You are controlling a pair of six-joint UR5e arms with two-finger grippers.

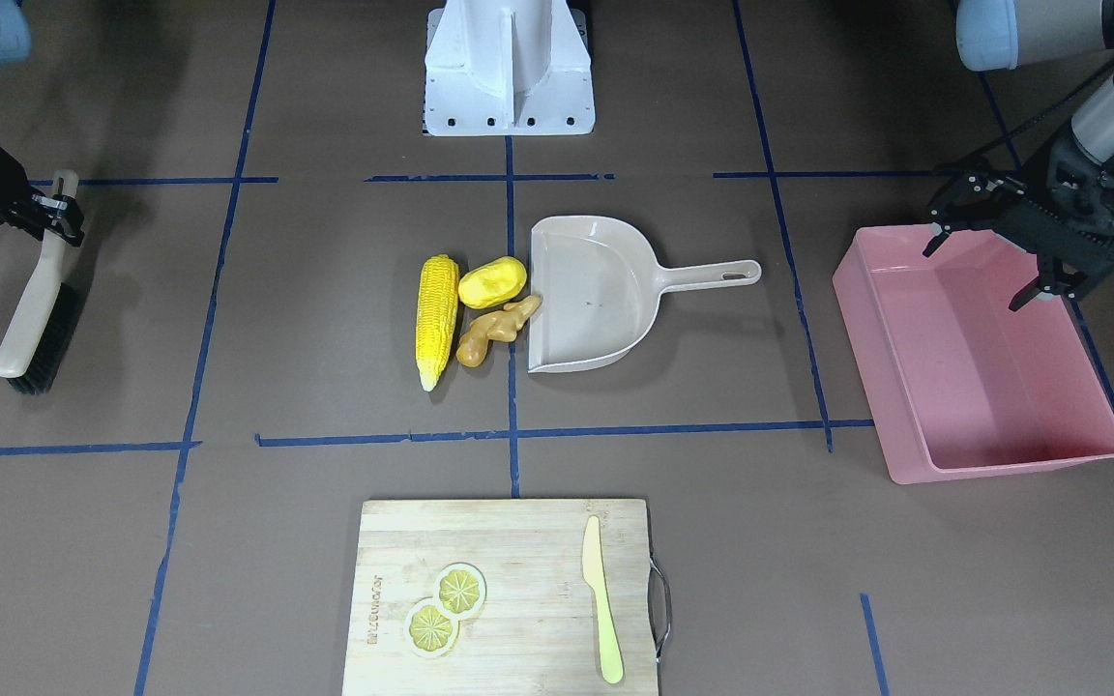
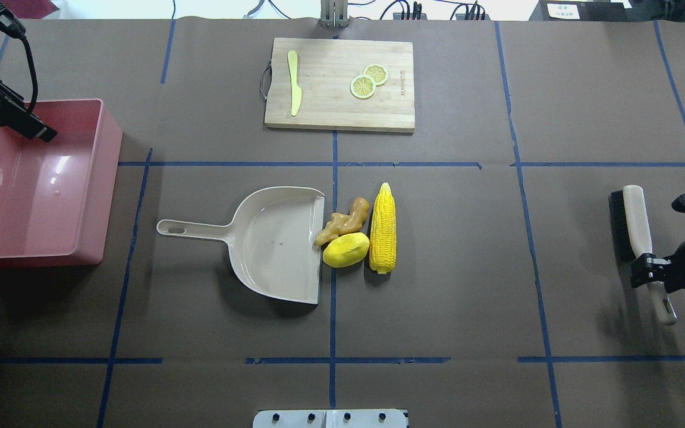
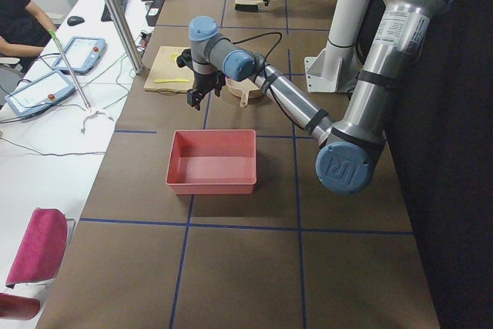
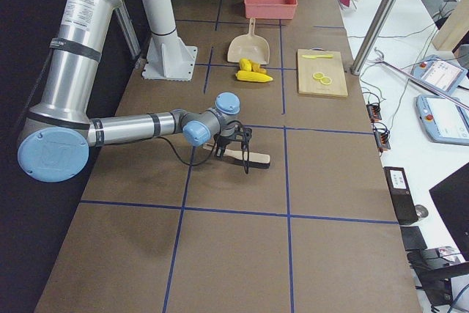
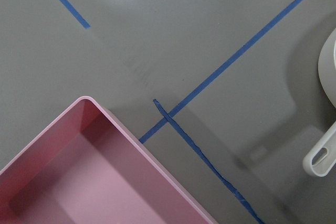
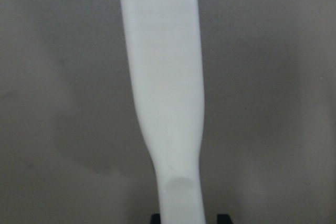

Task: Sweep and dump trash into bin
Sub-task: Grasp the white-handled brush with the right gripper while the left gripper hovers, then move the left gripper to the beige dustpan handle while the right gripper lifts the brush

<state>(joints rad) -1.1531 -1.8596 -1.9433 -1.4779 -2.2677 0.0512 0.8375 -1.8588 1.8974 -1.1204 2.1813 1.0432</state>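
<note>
The right claw (image 1: 59, 208) sits around the brush (image 1: 30, 324) to lift it, squeezing or not I cannot tell; the left claw (image 1: 981, 275) hangs apart over the bin (image 1: 1002, 464); next, sweep the trash (image 1: 492, 282) by the dustpan (image 1: 596, 309) in.

**What else lies about**

A wooden cutting board (image 2: 330, 107) lies at the far middle of the brown tabletop (image 2: 467, 267), its metal handle (image 2: 266, 80) on the left in the overhead view; a pale yellow knife (image 2: 294, 83) rests on its left part; two overlapping lemon slices (image 2: 363, 87) sit on its right part; blue tape lines (image 2: 334, 333) grid the tabletop; a person (image 3: 15, 13) sits at a white side desk (image 3: 46, 136).
</note>
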